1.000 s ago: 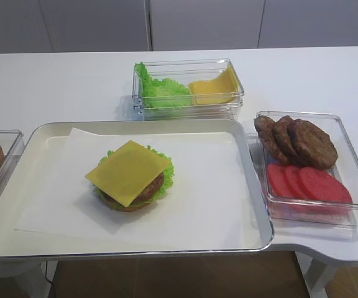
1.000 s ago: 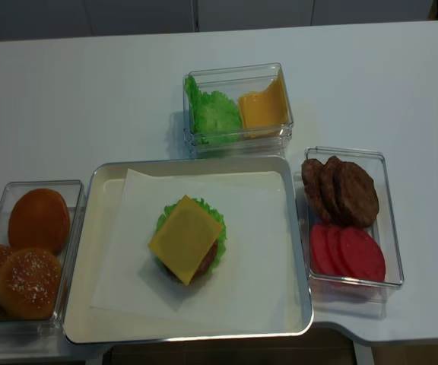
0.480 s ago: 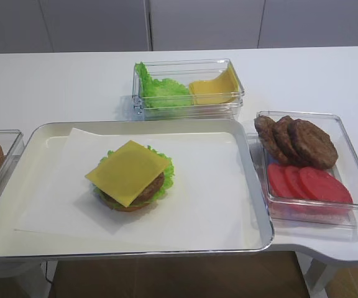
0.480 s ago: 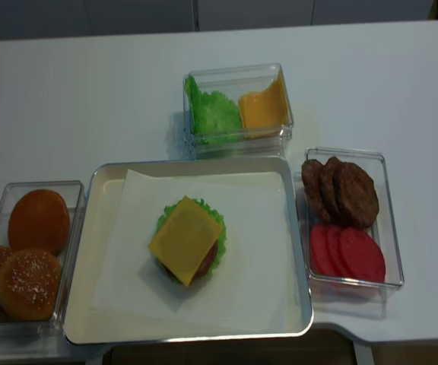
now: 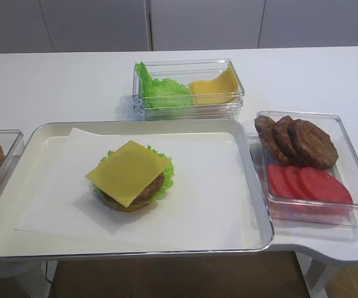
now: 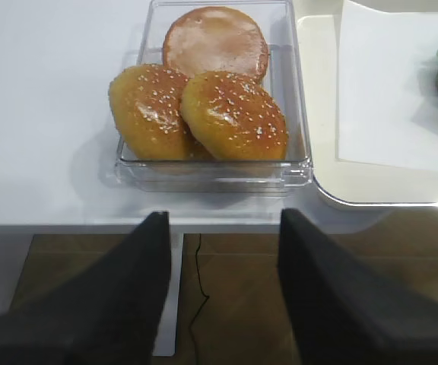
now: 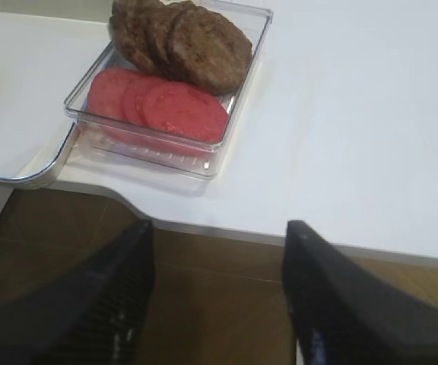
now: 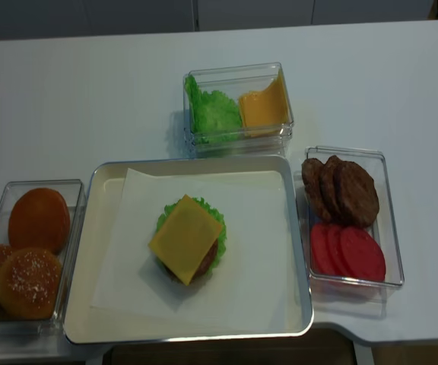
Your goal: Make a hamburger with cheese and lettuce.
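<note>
In the first high view, one round hamburger [image 5: 132, 186] of tan bun base and dark patty sits left of centre on a white paper sheet [image 5: 197, 198] inside one silver-rimmed tray [image 5: 253, 186]. One flat square yellow cheese slice [image 5: 128, 171] lies on top, turned like a diamond, one corner toward the near left; frilly green lettuce [image 5: 165, 169] rims it. Behind, a clear plastic box [image 5: 188, 87] holds loose green leaves and bent yellow slices. To the right, a clear shallow dish [image 5: 316, 166] holds three overlapping brown patties [image 5: 297, 141] and three red tomato slices [image 5: 308, 184].

The right wrist view shows that dish, patties and tomatoes again; the right gripper [image 7: 217, 304] hangs higher than the table top, just past its edge, its two black fingers spread wide, nothing between them.

The left wrist view shows a clear bun box [image 6: 211, 163] with two seeded bun tops and one plain brown bun behind; the left gripper [image 6: 223, 293] is spread apart and empty, off the table.

The second high view repeats this: burger on the tray, bun box left, dish right, box behind.
</note>
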You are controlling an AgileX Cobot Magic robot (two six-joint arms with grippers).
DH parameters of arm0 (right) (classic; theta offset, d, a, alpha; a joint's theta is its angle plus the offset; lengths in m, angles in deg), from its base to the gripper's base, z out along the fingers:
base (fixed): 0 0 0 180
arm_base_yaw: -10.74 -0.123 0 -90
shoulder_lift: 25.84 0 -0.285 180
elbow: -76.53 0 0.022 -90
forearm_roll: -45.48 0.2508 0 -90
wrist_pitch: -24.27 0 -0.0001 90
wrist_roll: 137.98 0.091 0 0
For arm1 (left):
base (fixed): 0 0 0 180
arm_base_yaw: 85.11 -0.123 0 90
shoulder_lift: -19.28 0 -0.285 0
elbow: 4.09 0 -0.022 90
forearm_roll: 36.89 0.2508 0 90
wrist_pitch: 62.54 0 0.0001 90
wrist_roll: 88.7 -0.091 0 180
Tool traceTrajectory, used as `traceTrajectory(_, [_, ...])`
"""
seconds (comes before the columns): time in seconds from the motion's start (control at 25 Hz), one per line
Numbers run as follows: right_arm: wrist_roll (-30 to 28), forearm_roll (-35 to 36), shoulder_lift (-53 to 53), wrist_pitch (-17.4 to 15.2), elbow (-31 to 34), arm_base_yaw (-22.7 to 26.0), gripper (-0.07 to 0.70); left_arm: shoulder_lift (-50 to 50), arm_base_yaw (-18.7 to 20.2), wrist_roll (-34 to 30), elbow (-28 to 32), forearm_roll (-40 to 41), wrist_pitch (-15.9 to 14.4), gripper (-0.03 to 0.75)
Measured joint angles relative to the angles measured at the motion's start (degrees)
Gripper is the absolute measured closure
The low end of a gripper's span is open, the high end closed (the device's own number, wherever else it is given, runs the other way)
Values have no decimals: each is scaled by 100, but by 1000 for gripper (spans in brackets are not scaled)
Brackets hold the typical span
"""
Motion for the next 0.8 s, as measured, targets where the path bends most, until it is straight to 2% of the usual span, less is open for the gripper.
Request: traceTrajectory(0.8, [0, 0, 0, 34, 0, 0, 223, 0, 0, 0, 0, 0, 0, 371])
